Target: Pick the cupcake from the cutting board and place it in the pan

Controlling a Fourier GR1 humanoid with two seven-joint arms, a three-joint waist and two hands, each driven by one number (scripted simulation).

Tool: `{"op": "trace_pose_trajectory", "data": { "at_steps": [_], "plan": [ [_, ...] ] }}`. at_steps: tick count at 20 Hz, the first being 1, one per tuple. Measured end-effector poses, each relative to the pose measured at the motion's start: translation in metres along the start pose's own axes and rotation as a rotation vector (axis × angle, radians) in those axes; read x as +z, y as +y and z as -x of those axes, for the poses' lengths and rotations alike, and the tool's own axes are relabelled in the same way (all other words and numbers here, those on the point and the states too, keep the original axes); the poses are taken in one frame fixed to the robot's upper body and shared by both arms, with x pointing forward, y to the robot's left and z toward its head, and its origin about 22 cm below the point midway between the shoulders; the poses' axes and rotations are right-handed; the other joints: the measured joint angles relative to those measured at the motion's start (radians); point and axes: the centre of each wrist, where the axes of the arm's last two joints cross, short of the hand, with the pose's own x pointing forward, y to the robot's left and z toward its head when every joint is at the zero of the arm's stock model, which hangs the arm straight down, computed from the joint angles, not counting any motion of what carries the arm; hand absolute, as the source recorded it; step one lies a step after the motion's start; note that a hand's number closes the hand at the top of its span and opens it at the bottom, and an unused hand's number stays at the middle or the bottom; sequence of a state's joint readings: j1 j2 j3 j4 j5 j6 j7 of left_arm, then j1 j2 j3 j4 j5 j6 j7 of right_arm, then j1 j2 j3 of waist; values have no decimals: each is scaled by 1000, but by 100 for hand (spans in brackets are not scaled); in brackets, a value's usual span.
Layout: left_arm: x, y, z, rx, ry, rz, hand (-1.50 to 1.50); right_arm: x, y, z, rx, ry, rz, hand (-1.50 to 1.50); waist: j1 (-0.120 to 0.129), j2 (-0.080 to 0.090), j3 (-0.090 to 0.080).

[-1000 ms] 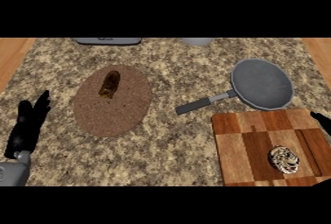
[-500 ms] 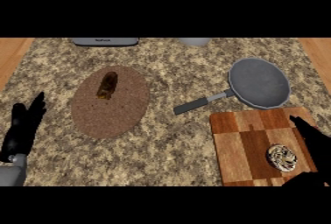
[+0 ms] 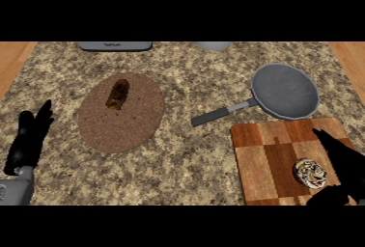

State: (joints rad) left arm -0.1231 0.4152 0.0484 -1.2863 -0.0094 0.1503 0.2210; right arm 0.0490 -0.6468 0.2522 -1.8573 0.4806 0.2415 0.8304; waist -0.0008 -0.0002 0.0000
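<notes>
Cupcake sits on the cutting board, toward the board's right side and near its front edge. Pale top with dark streaks. It rests free on the wood; nothing grips it.

Right hand is over the board's right edge, just beside the cupcake on its right. Fingers straight and stretched toward the pan, thumb spread apart below, at the board's front corner. The cupcake lies in the gap between fingers and thumb. Hand is open, holding nothing. Whether it touches the cupcake cannot be told.

Board: striped light and dark wood, lying at the desk's right front.

Pan: grey, round, just behind the board, its rim near the board's back edge. Dark handle points left and toward the front, lying on the speckled desk. Nothing in the pan.

Centre-left: a brown round mat, with a small dark brown item on its rear part. What the item is cannot be told.

Left hand at the far left edge, fingers up and straight, open, resting, well apart from the mat.

Back edge of the desk: a grey appliance at left, a pale cup near centre, both cut off by the frame.
</notes>
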Motion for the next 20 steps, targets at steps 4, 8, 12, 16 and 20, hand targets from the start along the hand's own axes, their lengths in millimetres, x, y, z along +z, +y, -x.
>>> {"op": "trace_pose_trajectory", "data": {
  "at_steps": [4, 8, 12, 16, 20],
  "plan": [
    [2, 5, 1, 1, 5, 4, 0, -11, 5, 1, -1, 1, 6, -150, 1, 0, 0],
    [0, 2, 2, -2, 6, 0, 0, -13, 9, 0, 1, 5, -5, -150, 0, 0, 0],
    [0, 2, 2, 3, 4, 4, 0, -19, 24, 0, 2, 20, -21, -150, 0, 0, 0],
    [0, 3, -4, 3, 5, 6, 0, -27, 26, 4, 11, 41, -38, -150, 0, 0, 0],
    [2, 2, -3, 3, 0, 4, 0, -37, 41, 4, 28, 52, -44, 150, 1, 0, 0]
  ]
}}
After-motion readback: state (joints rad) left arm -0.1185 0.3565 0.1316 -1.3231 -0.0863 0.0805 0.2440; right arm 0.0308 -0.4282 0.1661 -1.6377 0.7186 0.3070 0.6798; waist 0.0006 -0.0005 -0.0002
